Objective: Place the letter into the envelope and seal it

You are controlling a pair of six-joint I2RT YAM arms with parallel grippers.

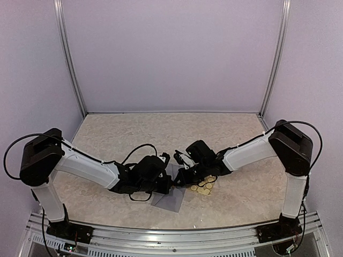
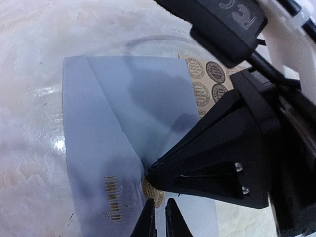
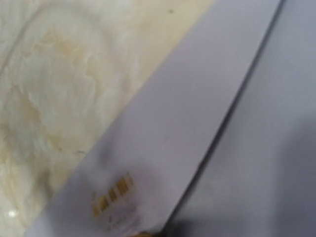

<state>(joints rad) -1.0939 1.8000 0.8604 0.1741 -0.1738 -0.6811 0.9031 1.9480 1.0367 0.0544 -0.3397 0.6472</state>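
The grey-lavender envelope (image 1: 169,199) lies flat on the table between both arms, its triangular flap folded down. In the left wrist view the envelope (image 2: 103,123) carries a gold printed ornament (image 2: 112,200), and a round gold sticker (image 2: 154,193) sits at the flap's tip. My right gripper (image 2: 148,172) has its black fingers closed to a point that rests on the sticker's edge. My left gripper (image 2: 161,211) hovers just beside it, fingertips almost together with nothing between them. The right wrist view shows the envelope (image 3: 197,123) very close and some of the tabletop; its own fingers are out of frame. No letter shows.
A tan sheet of round stickers (image 1: 202,185) lies right of the envelope, partly under the right gripper, and also shows in the left wrist view (image 2: 205,79). The marbled tabletop (image 1: 161,134) is walled by lavender panels. Loose black cable (image 1: 140,197) hangs near the left wrist.
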